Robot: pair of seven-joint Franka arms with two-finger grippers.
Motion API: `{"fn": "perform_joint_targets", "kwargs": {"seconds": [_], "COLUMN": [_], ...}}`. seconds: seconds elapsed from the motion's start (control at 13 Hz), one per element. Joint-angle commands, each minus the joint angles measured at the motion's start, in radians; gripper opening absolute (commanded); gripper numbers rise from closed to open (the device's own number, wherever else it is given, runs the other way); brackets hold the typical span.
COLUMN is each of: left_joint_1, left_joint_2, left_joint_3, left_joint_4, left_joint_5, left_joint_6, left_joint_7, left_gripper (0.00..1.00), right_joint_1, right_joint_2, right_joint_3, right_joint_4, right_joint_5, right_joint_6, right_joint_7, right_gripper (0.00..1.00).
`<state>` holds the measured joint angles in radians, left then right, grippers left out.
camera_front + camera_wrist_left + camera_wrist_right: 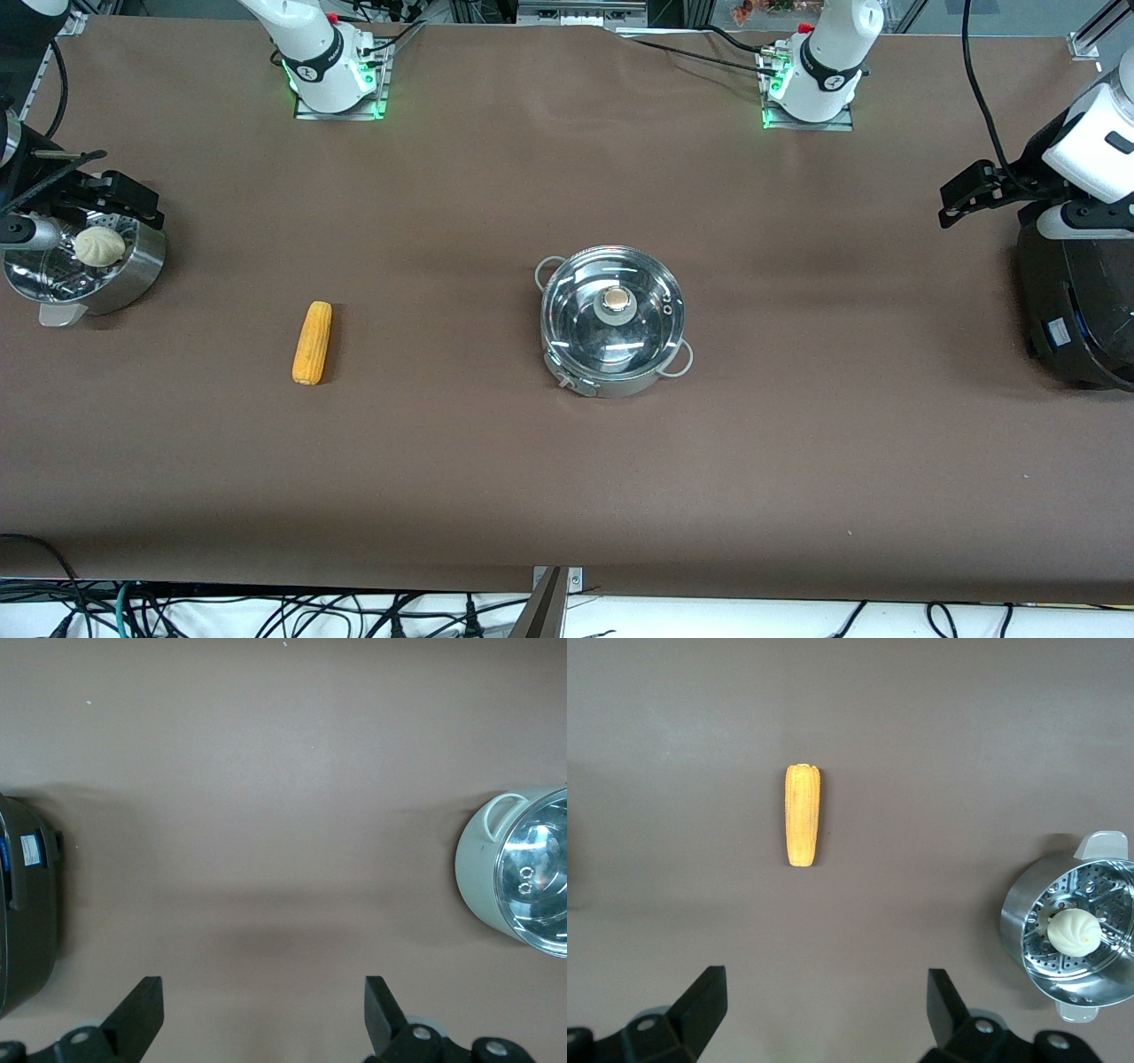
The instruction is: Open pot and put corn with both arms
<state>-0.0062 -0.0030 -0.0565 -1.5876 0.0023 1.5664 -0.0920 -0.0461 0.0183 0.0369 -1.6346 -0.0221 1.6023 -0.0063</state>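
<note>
Front view, pot: the pot (pixel 613 322) stands mid-table with its glass lid (pixel 611 319) on and the knob (pixel 617 304) upright at the lid's centre; not yet opened.
Front view, corn: the corn (pixel 312 343) lies flat toward the right arm's end of the table, well apart from the pot, its long axis running from near to far with respect to the front camera.
Front view, left gripper: the left gripper (pixel 970 190) hangs over the left arm's end of the table, beside the black cooker (pixel 1076 310); this arm waits, and judged by distance it is the nearer one to the lid.
Front view, right gripper: the right gripper (pixel 115 197) is over the steamer bowl (pixel 84 266) holding a bun (pixel 99 245); judged nearer to the corn.
Left wrist view: fingers (pixel 142 1014) spread wide, nothing between them; pot rim (pixel 483 855) at the picture's edge, cooker at the opposite edge.
Right wrist view: fingers (pixel 704 1008) likewise wide apart and empty; the cob's long axis appears to run across the line joining the two fingertips, which should suit a grasp across its width.
</note>
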Motion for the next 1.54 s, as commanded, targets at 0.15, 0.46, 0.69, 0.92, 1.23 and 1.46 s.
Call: {"fn": "perform_joint_targets", "kwargs": {"seconds": [0.15,0.46,0.69,0.92,1.23,1.46], "left_joint_1": [0.005,-0.014,-0.046,-0.109,-0.225,-0.305], "left_joint_2": [0.004,0.020,0.047,0.090,0.248,0.374], "left_joint_3": [-0.008,-0.011,-0.066,-0.115,-0.115,-0.114], "left_joint_4": [0.023,0.023,0.023,0.029,0.171,0.268], "left_joint_5": [0.019,0.015,0.007,-0.001,-0.042,-0.041], "left_joint_6": [-0.023,-0.052,-0.072,-0.071,-0.068,-0.040], "left_joint_7": [0.017,0.017,0.015,0.008,0.006,0.000], "left_gripper": [1.00,1.00,1.00,1.00,1.00,1.00], "right_joint_1": [-0.003,-0.008,-0.008,-0.005,-0.001,0.000], "right_joint_2": [0.026,0.037,0.080,0.110,0.150,0.179], "right_joint_3": [-0.002,-0.002,-0.002,-0.002,-0.002,0.000], "right_joint_4": [0.022,0.022,0.022,0.021,0.019,0.012], "right_joint_5": [0.004,0.002,0.008,0.007,0.002,0.007], "right_joint_6": [0.004,0.024,0.044,0.061,0.105,0.140], "right_joint_7": [-0.014,-0.014,-0.006,0.002,-0.008,0.000], "right_gripper": [1.00,1.00,1.00,1.00,1.00,1.00]}}
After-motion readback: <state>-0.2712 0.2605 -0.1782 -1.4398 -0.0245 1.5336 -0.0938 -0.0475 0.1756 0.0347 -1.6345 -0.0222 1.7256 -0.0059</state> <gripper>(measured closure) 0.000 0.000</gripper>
